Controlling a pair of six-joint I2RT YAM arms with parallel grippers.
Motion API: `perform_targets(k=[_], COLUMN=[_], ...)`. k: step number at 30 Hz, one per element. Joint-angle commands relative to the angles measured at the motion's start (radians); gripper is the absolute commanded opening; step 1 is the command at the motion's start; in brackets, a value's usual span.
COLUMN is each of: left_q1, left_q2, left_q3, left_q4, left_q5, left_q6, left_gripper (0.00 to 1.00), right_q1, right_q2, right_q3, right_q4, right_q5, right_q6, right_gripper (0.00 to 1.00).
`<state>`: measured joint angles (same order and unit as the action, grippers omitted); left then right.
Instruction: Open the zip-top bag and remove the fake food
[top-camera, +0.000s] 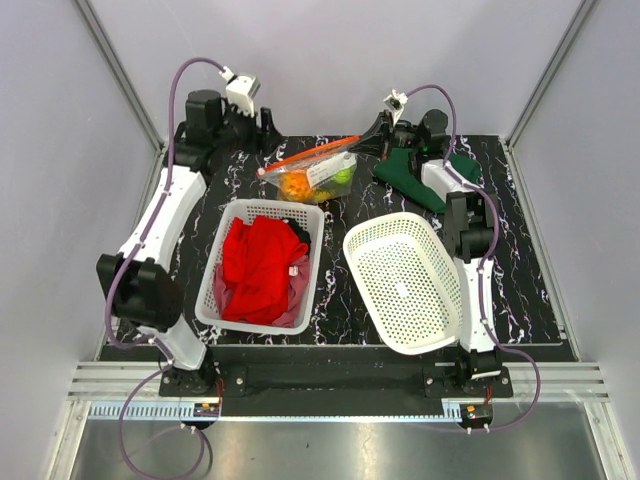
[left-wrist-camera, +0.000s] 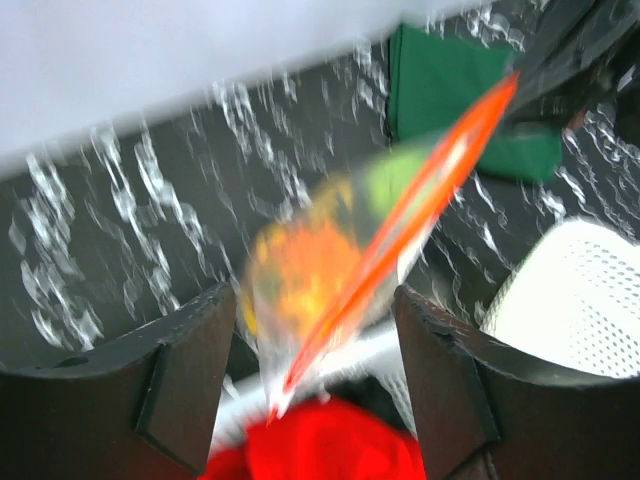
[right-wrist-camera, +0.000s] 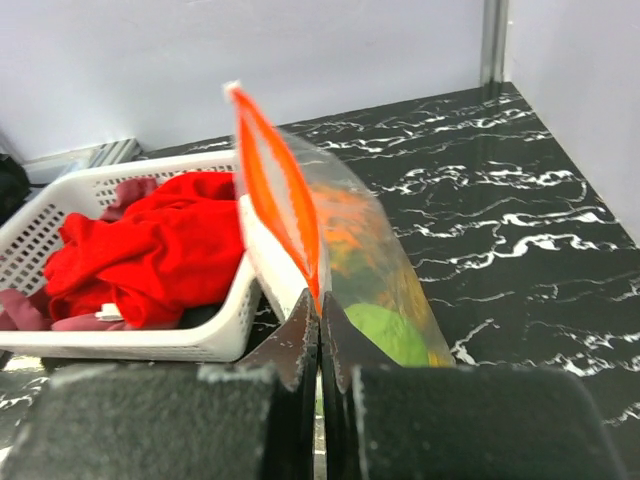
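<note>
Two claws are meeting at the zip-top bag (top-camera: 312, 170) in the upper middle of the overhead view, at the far edge of the black marbled table (top-camera: 520, 250). The right claw (right-wrist-camera: 320, 310) is pinching shut on one end of the bag's red-orange zip strip, its two fingers pressing together with the plastic caught at their tips. The left claw (left-wrist-camera: 315, 300) is standing partly open. In its own blurred view the strip is running diagonally through the gap between the two dark fingers (left-wrist-camera: 190, 380), and neither finger appears to be touching it. The bag is lying slanted, its strip uppermost and rising toward the right claw; whether its bottom is resting on the table cannot be told. The fake food (top-camera: 295, 185) is sitting inside the clear plastic, an orange piece at the left and a round green one at the right. Just below the bag in the overhead view, a white perforated basket (top-camera: 213, 265) is holding a crumpled red cloth (top-camera: 262, 262). A second, empty white basket (top-camera: 400, 285) is lying tilted at the lower right, near the right arm. A dark green cloth (top-camera: 410, 178) is lying just right of the bag, beside the right claw.
</note>
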<state>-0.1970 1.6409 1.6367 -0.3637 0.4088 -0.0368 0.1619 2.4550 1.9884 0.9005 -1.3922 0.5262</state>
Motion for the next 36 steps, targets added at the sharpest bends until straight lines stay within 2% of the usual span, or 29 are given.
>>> perform_targets(k=[1,6,13,18,28,33,34,36], left_q1=[-0.027,-0.044,-0.058,-0.064,-0.068,-0.073,-0.073,-0.071], left_q2=[0.133,0.235,0.364,0.407,0.461,0.488,0.491,0.482], left_q3=[0.155,0.264,0.393,0.417,0.443,0.460,0.459,0.456], left_q4=[0.043,0.028,0.011,0.009,-0.061,-0.104,-0.107,-0.110], left_q5=[0.068,0.177,0.208,0.216,0.275,0.291,0.289,0.301], left_q6=[0.123,0.181,0.175,0.179,0.212,0.230,0.230,0.233], left_gripper=[0.66,0.64,0.64,0.56,0.47,0.38,0.31,0.29], right_q1=[0.014,0.024,0.027,0.027,0.034,0.039,0.037,0.041], right_q2=[-0.021,-0.018,-0.016,-0.019,-0.008,-0.005,-0.004,-0.004], right_q3=[0.049,0.061,0.062,0.066,0.081,0.090,0.092,0.092], right_q4=[0.121,0.095,0.095,0.094,0.089,0.084,0.083,0.083], right_q5=[-0.057,-0.059,-0.070,-0.073,-0.077,-0.077,-0.077,-0.082], right_q6=[0.107,0.116,0.124,0.123,0.130,0.130,0.132,0.132], right_gripper=[0.00,0.00,0.00,0.00,0.00,0.00,0.00,0.00])
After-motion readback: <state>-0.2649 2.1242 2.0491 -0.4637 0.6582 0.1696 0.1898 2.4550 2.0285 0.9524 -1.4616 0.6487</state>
